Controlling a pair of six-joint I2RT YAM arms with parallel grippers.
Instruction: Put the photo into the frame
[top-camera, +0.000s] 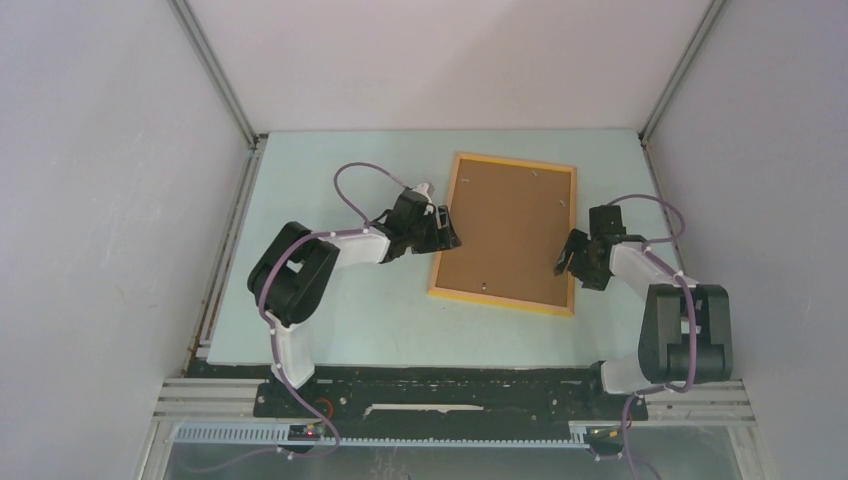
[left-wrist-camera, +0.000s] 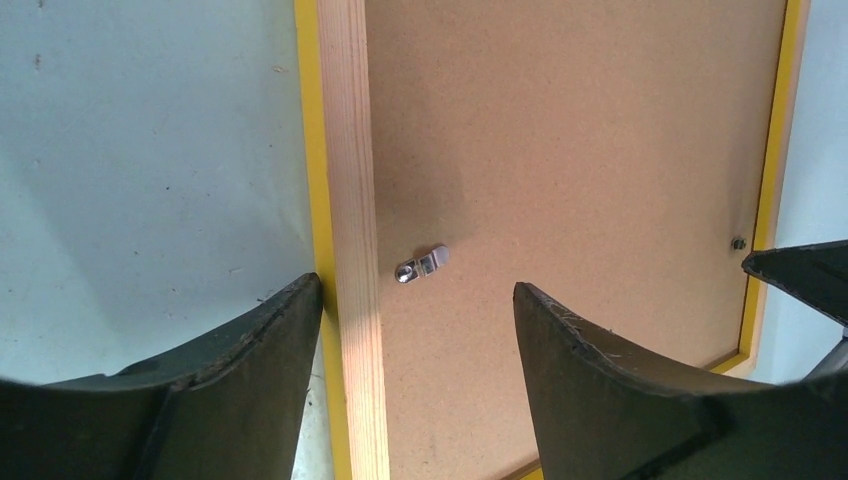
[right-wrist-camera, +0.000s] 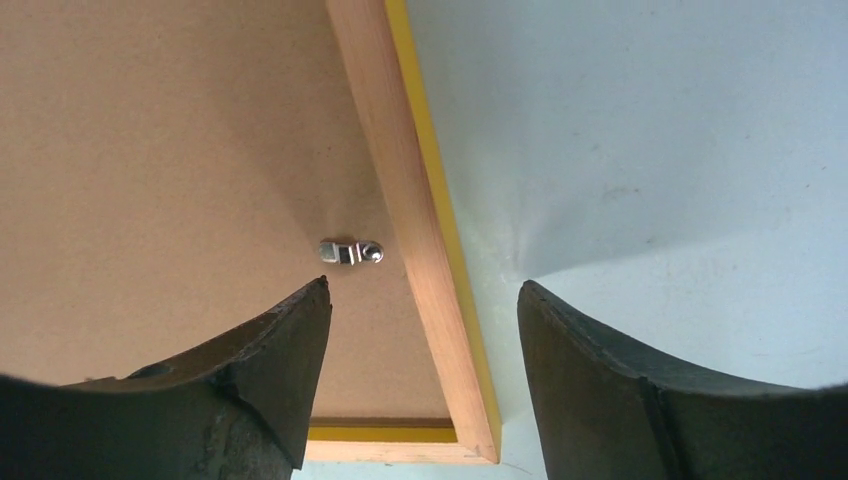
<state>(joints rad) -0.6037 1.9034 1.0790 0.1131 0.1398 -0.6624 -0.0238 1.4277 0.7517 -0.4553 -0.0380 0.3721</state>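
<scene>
Frame (top-camera: 500, 301) lies back-up on the worktop (top-camera: 380, 320), between the two arms, slightly skewed. Brown backing board (top-camera: 505, 230) sits inside it. Left fingers (left-wrist-camera: 250, 380) are wide apart and hold nothing. They straddle the frame's left rail, outer finger just beside the yellow edge, left clip (left-wrist-camera: 421, 266) between them. Right fingers (right-wrist-camera: 240, 380) are also wide and empty and straddle the right rail. Their inner finger is over the board, just below the right clip (right-wrist-camera: 350, 251). Cannot tell whether either touches the frame.
</scene>
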